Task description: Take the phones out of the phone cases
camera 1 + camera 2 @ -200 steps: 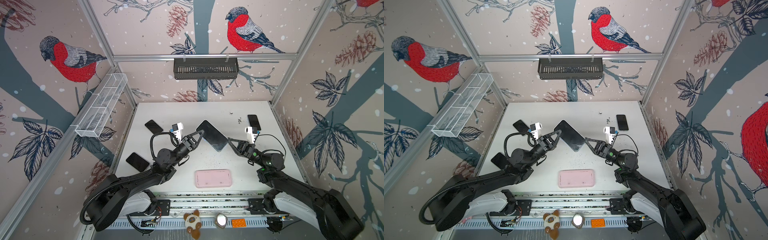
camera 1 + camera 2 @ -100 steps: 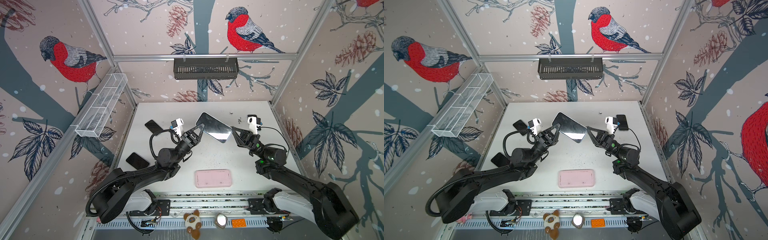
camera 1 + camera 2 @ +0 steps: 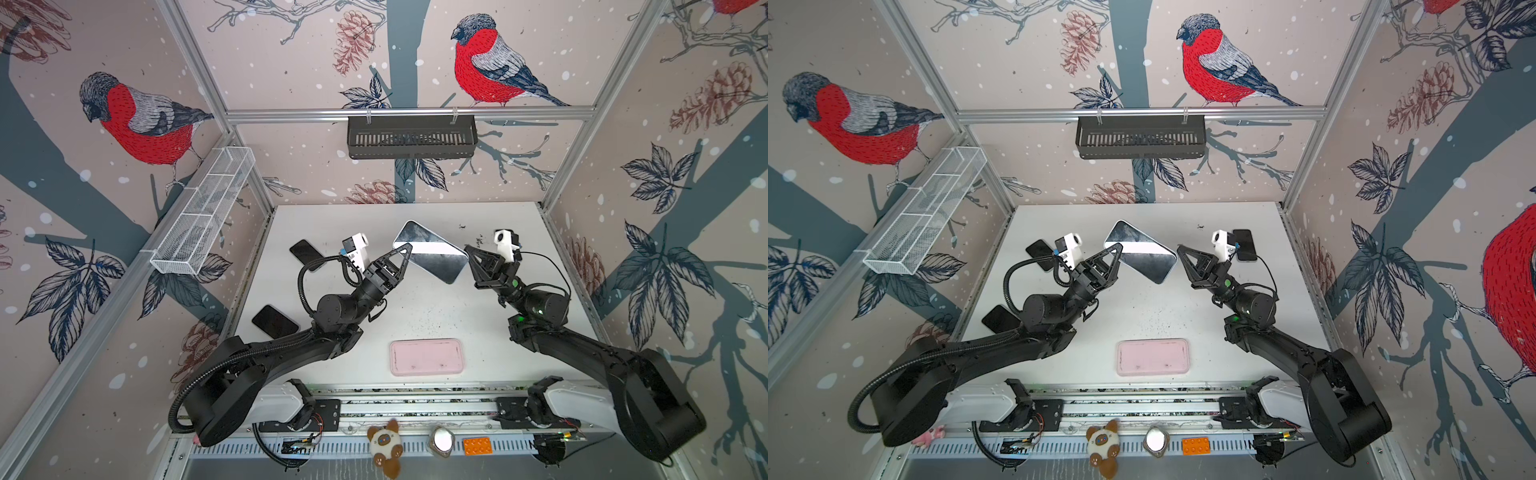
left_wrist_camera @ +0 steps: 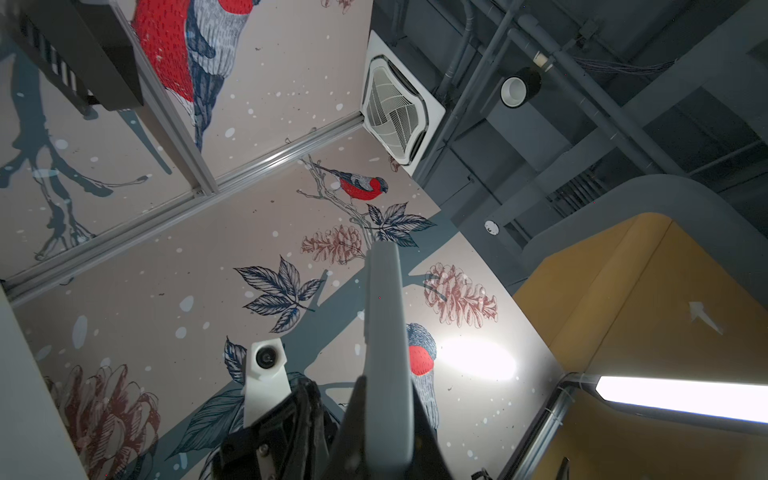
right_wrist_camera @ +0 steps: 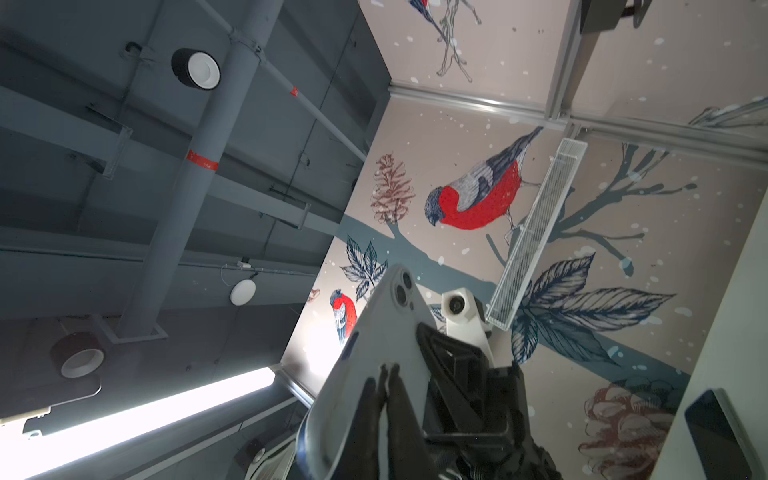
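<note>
My left hand (image 3: 405,254) is clamped on one edge of the phone (image 3: 432,251), holding it tilted in the air above the far half of the white surface (image 3: 432,307) (which is speckled with dark crumbs). My right hand (image 3: 466,249) is clenched, its tip at the phone's opposite corner; I cannot tell whether it pinches anything. The pink tray lies flat near the front edge, well apart from the phone. A dark phone (image 3: 275,321) lies by the left wall. Bullfinch wallpaper covers the walls, with a black basket (image 3: 411,137) on the back rail and a white mesh tray (image 3: 203,216) on the left.
</note>
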`<move>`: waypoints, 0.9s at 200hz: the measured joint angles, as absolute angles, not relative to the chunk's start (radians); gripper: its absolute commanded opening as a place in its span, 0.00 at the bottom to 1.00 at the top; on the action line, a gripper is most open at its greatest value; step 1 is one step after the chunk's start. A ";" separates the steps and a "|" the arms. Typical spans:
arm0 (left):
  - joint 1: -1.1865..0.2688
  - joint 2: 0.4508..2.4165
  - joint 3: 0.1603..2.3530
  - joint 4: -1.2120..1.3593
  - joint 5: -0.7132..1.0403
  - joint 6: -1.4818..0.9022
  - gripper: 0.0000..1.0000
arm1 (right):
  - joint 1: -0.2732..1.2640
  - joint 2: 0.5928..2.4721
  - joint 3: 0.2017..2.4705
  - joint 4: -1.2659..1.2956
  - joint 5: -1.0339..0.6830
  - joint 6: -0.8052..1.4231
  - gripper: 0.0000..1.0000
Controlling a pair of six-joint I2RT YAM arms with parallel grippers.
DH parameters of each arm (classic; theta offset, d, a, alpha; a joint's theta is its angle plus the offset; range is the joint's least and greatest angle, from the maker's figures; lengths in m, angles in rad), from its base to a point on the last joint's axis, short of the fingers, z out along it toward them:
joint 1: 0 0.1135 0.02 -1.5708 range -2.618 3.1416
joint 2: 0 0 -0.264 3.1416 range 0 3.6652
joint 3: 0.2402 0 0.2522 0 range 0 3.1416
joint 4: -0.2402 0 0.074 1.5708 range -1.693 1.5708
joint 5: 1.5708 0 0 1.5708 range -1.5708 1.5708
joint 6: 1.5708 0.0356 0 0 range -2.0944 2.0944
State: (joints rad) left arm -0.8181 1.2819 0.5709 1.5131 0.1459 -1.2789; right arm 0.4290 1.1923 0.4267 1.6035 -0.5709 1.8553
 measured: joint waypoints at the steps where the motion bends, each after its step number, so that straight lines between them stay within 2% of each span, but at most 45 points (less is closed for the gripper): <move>1: -0.818 1.282 0.571 1.514 0.150 -1.279 0.00 | 0.429 1.191 0.427 1.602 -0.570 1.854 0.27; 23: -0.822 1.271 0.576 1.525 0.167 -1.282 0.00 | 0.417 1.094 0.442 1.456 -0.589 1.773 0.57; 37: -0.821 1.235 0.596 1.461 0.158 -1.275 0.00 | 0.394 0.978 0.455 1.258 -0.594 1.668 0.66; 53: -0.821 1.177 0.637 1.339 0.157 -1.251 0.00 | 0.371 0.817 0.468 1.002 -0.570 1.522 0.72; 71: -0.821 1.132 0.691 1.174 0.150 -1.232 0.00 | 0.327 0.682 0.462 0.796 -0.563 1.393 0.74; 98: -0.821 1.139 0.773 0.943 0.149 -1.223 0.00 | 0.300 0.618 0.426 0.659 -0.578 1.306 0.75; 134: -0.821 1.207 0.842 0.770 0.162 -1.229 0.00 | 0.316 0.559 0.341 0.659 -0.613 1.307 0.73; 180: -0.821 1.244 0.841 0.738 0.185 -1.253 0.00 | 0.361 0.524 0.269 0.717 -0.624 1.328 0.68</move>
